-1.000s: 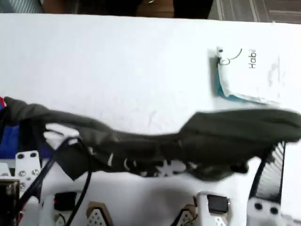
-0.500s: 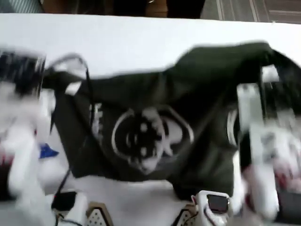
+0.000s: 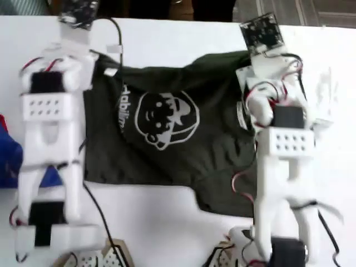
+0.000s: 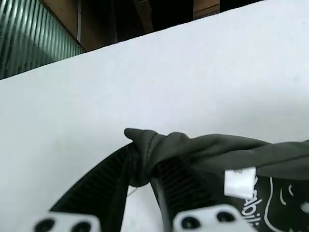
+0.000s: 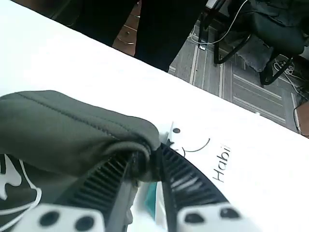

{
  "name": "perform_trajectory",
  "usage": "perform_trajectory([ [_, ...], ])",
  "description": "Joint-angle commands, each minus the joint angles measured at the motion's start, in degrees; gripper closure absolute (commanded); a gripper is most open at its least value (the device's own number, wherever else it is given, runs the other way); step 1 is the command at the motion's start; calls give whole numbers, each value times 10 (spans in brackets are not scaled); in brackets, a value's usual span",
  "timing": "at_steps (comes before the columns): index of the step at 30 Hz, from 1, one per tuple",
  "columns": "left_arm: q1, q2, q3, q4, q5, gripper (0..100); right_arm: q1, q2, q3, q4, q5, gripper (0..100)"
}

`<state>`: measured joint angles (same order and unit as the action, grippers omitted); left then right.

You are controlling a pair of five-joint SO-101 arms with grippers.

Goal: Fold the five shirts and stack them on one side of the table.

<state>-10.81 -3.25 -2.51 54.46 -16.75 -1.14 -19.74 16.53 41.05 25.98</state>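
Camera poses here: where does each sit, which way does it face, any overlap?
High view: fixed overhead, looking down at the white table; left arm and right arm show over the dark green printed shirt.
Left wrist view: on the left arm, facing across the table; left hand pinches a shirt corner.
Right wrist view: on the right arm, facing likewise; right hand pinches a shirt edge beside a white printed package.
Shared: all show the green shirt.
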Motion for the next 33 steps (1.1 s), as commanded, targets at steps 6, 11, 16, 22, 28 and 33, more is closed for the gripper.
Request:
perform_trajectory([
  [6, 6, 140, -8, -145, -3, 974, -9, 142, -3, -143, -4, 980],
  [11, 7, 200, -8, -210, -1, 974, -20, 234, -11, -227, -4, 980],
  [16, 6, 279, -69, -222, -1, 974, -24, 346, -80, -240, -4, 980],
  [22, 4, 389, -209, -158, 0, 965, -22, 425, -156, -223, -4, 980],
  [28, 3, 498, -344, -69, 0, 849, -24, 431, -175, -196, -4, 980],
  [33, -4, 567, -461, -19, 1, 849, -22, 431, -178, -196, -4, 980],
])
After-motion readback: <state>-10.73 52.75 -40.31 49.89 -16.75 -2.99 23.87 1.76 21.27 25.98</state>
